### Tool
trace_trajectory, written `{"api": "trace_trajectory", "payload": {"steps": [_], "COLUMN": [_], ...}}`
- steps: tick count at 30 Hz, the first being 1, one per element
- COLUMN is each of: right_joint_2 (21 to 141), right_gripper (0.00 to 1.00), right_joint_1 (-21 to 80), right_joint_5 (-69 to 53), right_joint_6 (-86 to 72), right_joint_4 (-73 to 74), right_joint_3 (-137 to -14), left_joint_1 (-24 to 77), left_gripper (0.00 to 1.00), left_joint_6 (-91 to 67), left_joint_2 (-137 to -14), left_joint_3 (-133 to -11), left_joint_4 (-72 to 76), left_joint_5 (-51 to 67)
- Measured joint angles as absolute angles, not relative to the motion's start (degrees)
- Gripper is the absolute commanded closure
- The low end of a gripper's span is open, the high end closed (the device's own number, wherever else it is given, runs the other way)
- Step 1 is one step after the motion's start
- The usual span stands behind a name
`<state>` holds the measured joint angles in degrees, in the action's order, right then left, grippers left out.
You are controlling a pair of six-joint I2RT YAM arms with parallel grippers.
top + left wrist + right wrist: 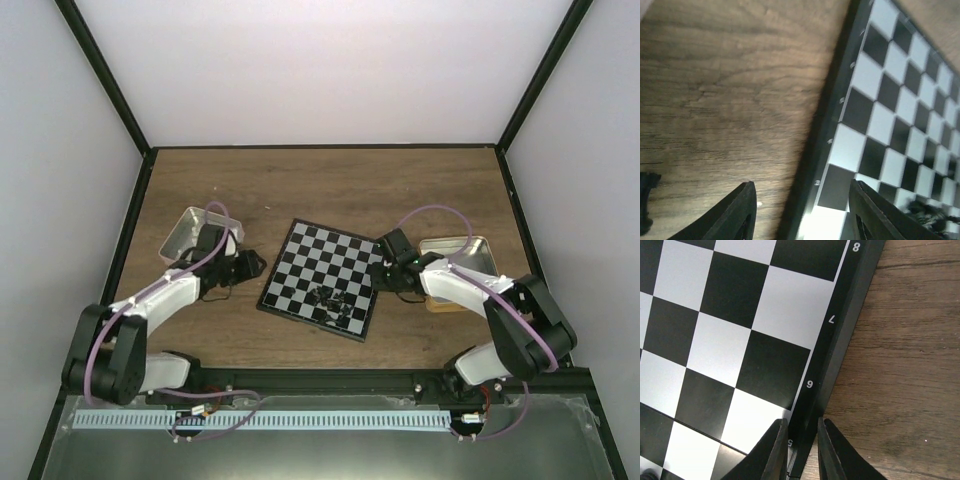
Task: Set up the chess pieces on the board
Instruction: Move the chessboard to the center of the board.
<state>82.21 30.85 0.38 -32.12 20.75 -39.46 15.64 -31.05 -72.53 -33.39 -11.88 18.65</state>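
Currently the chess pieces lie in a loose black heap on the near squares of the board. As far as the top view shows, none stands in its rank, so the set-up looks barely begun. The board sits slightly askew at the middle of the wooden surface.

The right end effector is at the board's right edge, its fingers nearly together with the thin dark rim between them. It looks clamped on that rim, near the printed 5. The left end effector hovers low at the board's left edge, fingers well apart and holding nothing, one over bare wood and the other over the edge squares.

A silvery tin lies at the far left by that arm, and a tan-rimmed tin lies at the right beside the other.

The step in hand seems to be steadying or squaring the board. Next, I judge, one end effector must reach the heap and pinch out a single tiny piece without scattering its neighbours.
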Motion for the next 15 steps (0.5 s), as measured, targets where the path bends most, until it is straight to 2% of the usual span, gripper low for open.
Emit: {"api": "trace_trajectory", "payload": {"steps": [2,6,10,15], "right_joint_2": [82.24,82.26,82.87,83.26], "right_gripper": [0.83,0.85,0.87,0.87], "right_joint_1": [30.83,30.55,30.5,30.44], "right_joint_5": [-0.12,-1.19,-2.57,-3.31], "right_joint_6": [-32.18,-32.21,-32.14,-32.01], "right_joint_4": [20.03,18.48,16.47,15.42], "right_joint_3": [-39.18,-38.65,-38.52,-38.52], "left_joint_1": [16.51,18.28,20.12,20.75], "left_gripper": [0.57,0.6,0.68,0.72], "left_joint_6": [-31.27,-31.57,-32.73,-34.65], "left_joint_2": [-75.99,-79.88,-79.99,-77.84], "left_joint_3": [-33.39,-33.01,-31.05,-27.46], "left_joint_4": [-11.2,-9.85,-8.45,-6.48], "left_joint_5": [18.24,18.41,18.72,18.09]}}
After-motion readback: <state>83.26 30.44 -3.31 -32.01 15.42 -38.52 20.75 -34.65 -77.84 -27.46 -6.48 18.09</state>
